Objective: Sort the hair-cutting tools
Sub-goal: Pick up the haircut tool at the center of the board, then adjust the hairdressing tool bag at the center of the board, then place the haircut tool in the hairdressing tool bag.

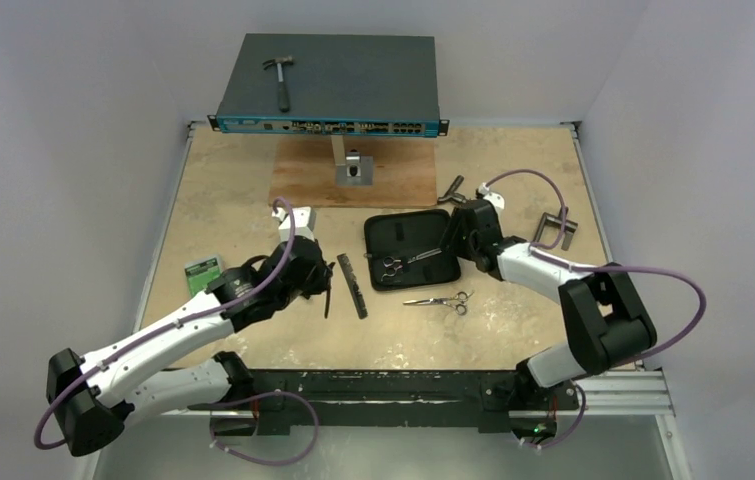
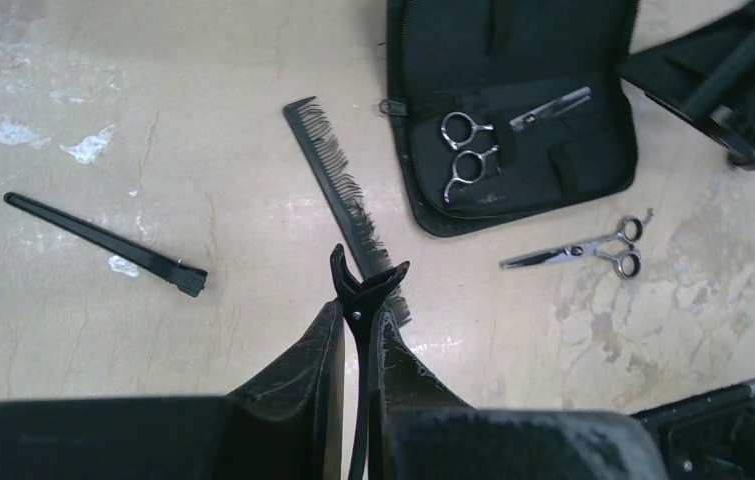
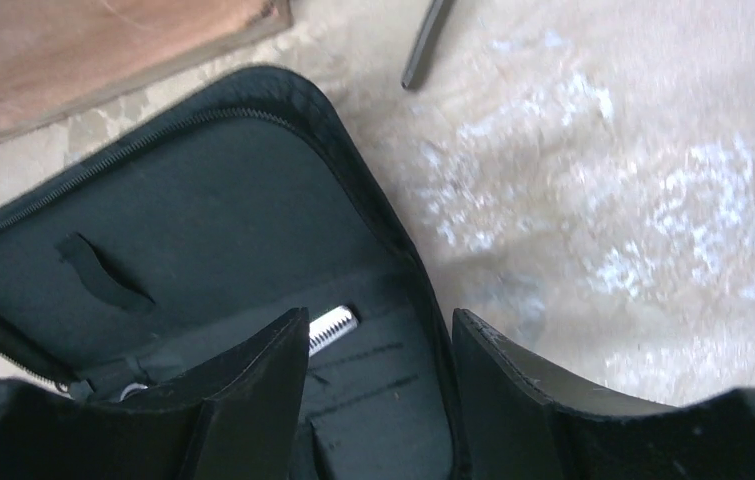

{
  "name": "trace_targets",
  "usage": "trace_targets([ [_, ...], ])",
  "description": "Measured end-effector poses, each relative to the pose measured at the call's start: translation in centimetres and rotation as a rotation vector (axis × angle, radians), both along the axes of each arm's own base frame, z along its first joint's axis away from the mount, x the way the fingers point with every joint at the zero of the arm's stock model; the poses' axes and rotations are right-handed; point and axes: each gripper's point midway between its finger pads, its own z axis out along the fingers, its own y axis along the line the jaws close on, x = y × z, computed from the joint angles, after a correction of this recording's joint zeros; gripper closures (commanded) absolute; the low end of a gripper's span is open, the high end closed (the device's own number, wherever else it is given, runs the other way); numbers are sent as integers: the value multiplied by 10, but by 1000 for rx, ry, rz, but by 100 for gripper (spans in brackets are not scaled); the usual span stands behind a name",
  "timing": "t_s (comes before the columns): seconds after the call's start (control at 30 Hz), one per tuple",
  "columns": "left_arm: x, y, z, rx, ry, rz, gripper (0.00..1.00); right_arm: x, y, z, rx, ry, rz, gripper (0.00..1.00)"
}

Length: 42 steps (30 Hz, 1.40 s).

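Hair clip (image 2: 361, 288) pinched lengthwise between the fully closed fingers of the left gripper (image 2: 356, 318), forked tail end poking out past the fingertips, apparently lifted off the worktop (image 2: 73, 90) just above the lower end of the comb (image 2: 338, 185). In the overhead view, seen as a thin black line hanging below that gripper, left of centre. Right gripper (image 3: 378, 335) about half open and holding nothing, poised over the right rim of the open black case (image 3: 153, 220), a bit of silver blade showing beside one finger. One pair of scissors (image 2: 468, 160) already tucked into the case, upper middle of the left wrist view. Second pair of scissors (image 2: 583, 248) loose on the worktop just below the case. Other black clip (image 2: 103, 243) flat on the worktop at the left of that view.

Most likely mid-carry, clip bound for the case. To do it well:
- Carry high enough to pass over the comb without brushing its teeth.
- Approach the case from its left side, with the right gripper occupying the right rim.
- Aim for a bare patch of lining, away from the scissor rings.
- Lower to first contact at the clip's free end, then lay it flat before letting go, to avoid a bounce out of the case.
- Thin, slick piece, so expect some swivel in the pinch. Move slowly, with no sudden wrist turns.
- Hold the right arm off during the placement.
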Motion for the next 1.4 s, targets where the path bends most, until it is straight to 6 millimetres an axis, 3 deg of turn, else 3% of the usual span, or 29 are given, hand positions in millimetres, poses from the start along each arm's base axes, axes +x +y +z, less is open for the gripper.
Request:
trace_targets([
  [0.23,-10,-6,13,-5,-51,-63,100,31,5,2,-72,-31,36,47],
  [0.47,-20,-5,2,24,-46,-96,100,32,14,-23,-109,12,92,48],
  [0.67,-31,-12,7,24,-85,-154,100,17,44,-24,-115,-4,186,49],
  [0.83,-36,-21,2,52,-92,-188,100,-7,69,-24,-94,-22,275,50],
  [1.1,-40,-34,-12,169,-91,-250,100,-43,65,-22,-40,-7,322,47],
  [1.17,-38,-37,-12,187,-100,-263,100,-49,64,-14,-25,-1,325,46],
  [1.23,-36,-39,-11,207,-112,-282,100,-53,64,6,4,-33,323,46],
  [1.4,-31,-49,-8,231,-148,-337,100,-58,73,82,126,-203,364,47],
])
